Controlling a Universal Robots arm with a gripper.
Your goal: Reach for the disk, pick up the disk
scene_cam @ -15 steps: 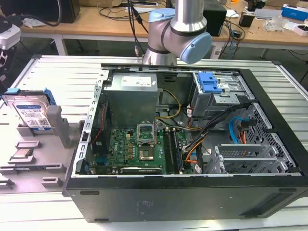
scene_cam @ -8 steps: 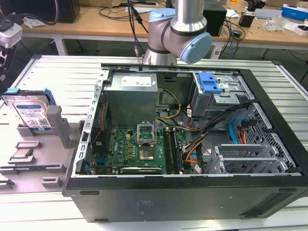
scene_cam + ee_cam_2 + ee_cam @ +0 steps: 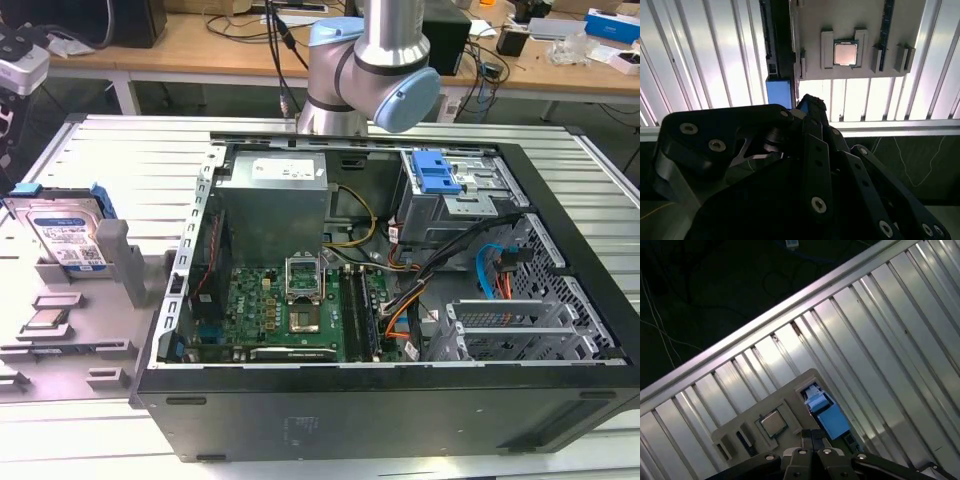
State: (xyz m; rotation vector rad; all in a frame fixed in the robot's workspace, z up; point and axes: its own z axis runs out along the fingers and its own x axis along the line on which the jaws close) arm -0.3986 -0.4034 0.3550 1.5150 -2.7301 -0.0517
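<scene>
The disk (image 3: pixel 62 232), silver with a blue-and-white label and blue rails, stands tilted in a grey holder (image 3: pixel 120 262) at the exterior view's left. In both wrist views I look down on it edge-on from above, and its blue rail end (image 3: pixel 779 93) (image 3: pixel 829 417) shows just past my gripper (image 3: pixel 808 102) (image 3: pixel 812 436). The black fingers meet at their tips with nothing between them. The gripper hangs above the disk and does not touch it.
A small square processor chip (image 3: pixel 845 53) (image 3: pixel 772 423) (image 3: pixel 45 320) lies in the grey holder beside the disk. An open computer case (image 3: pixel 400 400) stands to the exterior view's right of the holder. The ribbed metal table's edge (image 3: pixel 765 320) and dark floor lie beyond.
</scene>
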